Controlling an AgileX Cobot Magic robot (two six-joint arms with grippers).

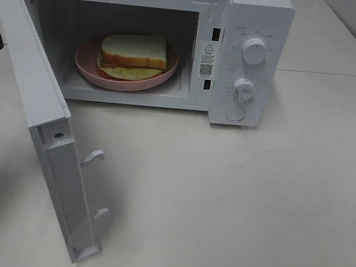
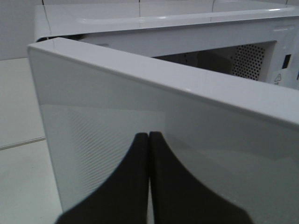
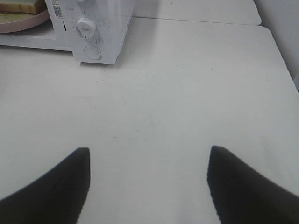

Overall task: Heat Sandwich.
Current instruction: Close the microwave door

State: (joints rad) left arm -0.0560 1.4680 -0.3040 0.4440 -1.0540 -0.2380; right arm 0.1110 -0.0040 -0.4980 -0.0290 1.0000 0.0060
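open white microwave [image 1: 257, 14] at the far side of the table [image 1: 254, 199], door [image 1: 36, 87] standing out toward the near left. inside the cavity, a round pink plate [image 1: 107, 78]; on the plate, the sandwich [image 1: 134, 52], well within the rim. left gripper [image 2: 148, 137] at the left, outside the door, fingers pressed together on nothing, tips pointed at the door's outer face; touching or not, cannot tell. right gripper [image 3: 149, 149] over bare table, near and right of the microwave, jaws spread wide, nothing between, facing bare table, the lower knob [image 3: 86, 27] off to the upper left. sandwich: white bread slice with tan crust on top, pale yellow layer beneath, poking out at the near edge.
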